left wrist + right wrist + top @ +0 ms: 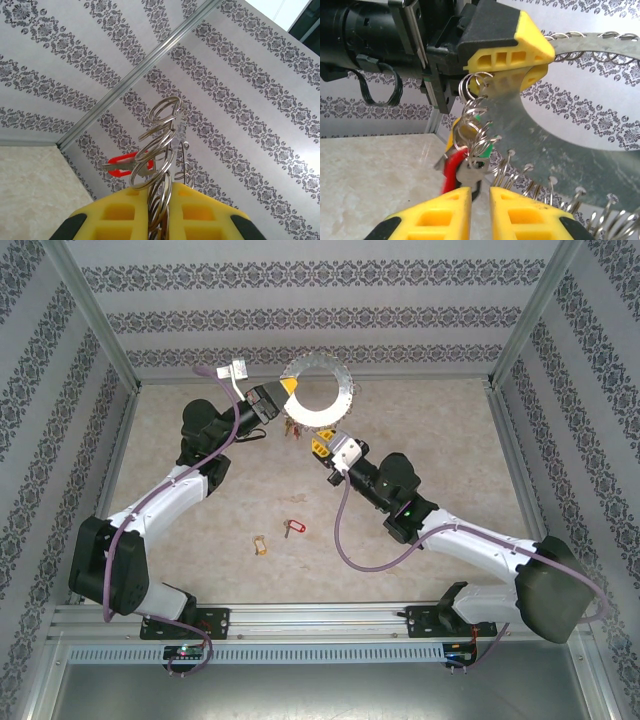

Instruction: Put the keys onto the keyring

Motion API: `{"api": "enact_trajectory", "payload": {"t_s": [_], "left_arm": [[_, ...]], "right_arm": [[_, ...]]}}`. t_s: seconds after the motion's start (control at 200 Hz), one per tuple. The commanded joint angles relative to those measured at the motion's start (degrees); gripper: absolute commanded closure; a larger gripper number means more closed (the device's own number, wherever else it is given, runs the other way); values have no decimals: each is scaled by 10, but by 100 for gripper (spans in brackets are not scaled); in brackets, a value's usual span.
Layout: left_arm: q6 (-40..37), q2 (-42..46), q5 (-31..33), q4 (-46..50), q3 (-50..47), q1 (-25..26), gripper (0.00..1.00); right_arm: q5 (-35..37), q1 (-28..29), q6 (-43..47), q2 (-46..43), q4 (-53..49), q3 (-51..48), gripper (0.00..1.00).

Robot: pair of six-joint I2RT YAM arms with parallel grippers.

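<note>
The keyring, a flat metal ring edged with small wire loops, hangs above the back of the table. My left gripper is shut on its left rim; in the left wrist view the yellow fingers pinch a stack of wire loops beside a red-tagged key. My right gripper sits just below the ring. Its jaws stand narrowly apart, with a hanging bunch of keys right at the fingertips and the gap bare. Two loose keys lie on the table: a red-tagged one and a tan-tagged one.
Patterned walls and metal posts close in the table on three sides. The marble-look tabletop spreads around both arms. The left gripper's body hangs close above the right gripper.
</note>
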State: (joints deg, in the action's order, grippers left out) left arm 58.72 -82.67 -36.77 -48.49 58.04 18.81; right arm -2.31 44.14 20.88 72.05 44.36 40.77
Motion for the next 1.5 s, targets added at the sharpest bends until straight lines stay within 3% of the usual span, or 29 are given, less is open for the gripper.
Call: {"api": "enact_trajectory", "payload": {"t_s": [0.0,0.48,0.864,1.499], "left_arm": [[-10,24,8,-48,-3,8,100],[-11,29,13,-46,-6,9,100],[-2,31,42,-65,-13,15,100],[-3,38,49,-66,-24,24,100]], "right_arm": [[18,6,1,5,35,19,81],[2,8,-1,12,34,28,80],[23,24,-4,-11,35,-2,80],[56,34,8,31,55,30,79]]}}
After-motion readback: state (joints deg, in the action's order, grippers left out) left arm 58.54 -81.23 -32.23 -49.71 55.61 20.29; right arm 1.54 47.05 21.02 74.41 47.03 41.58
